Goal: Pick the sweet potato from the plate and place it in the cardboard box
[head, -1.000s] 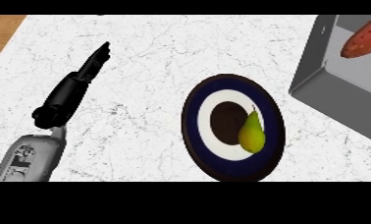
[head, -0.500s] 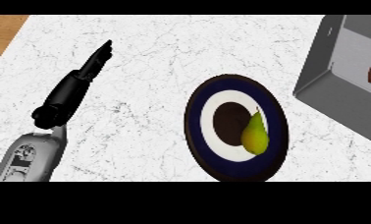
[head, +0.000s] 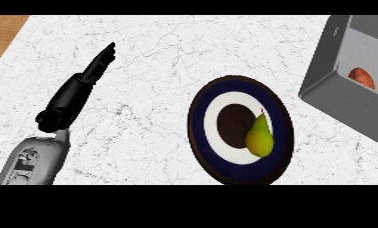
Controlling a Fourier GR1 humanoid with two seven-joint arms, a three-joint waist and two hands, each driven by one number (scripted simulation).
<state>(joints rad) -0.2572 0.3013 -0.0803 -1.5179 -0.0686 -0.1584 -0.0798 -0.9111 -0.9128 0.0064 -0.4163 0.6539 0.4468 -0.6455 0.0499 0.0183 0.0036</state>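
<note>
Sitting inside the cardboard box (head: 338, 99) at the right edge, the sweet potato (head: 361, 76) shows lower and smaller than a second ago. Over the worktop (head: 170, 47), the left hand (head: 75, 93) stays open, fingers straight, holding nothing. A pear (head: 259, 137) remains on the plate (head: 199, 122).

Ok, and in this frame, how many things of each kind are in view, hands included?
Plates: 1, the plate
Pears: 1, the pear lying on it
Boxes: 1, the box at the right edge
Sweet potatoes: 1, the sweet potato, partly seen inside the box
Hands: 1, the left hand, fingers straight
Total: 5
</note>
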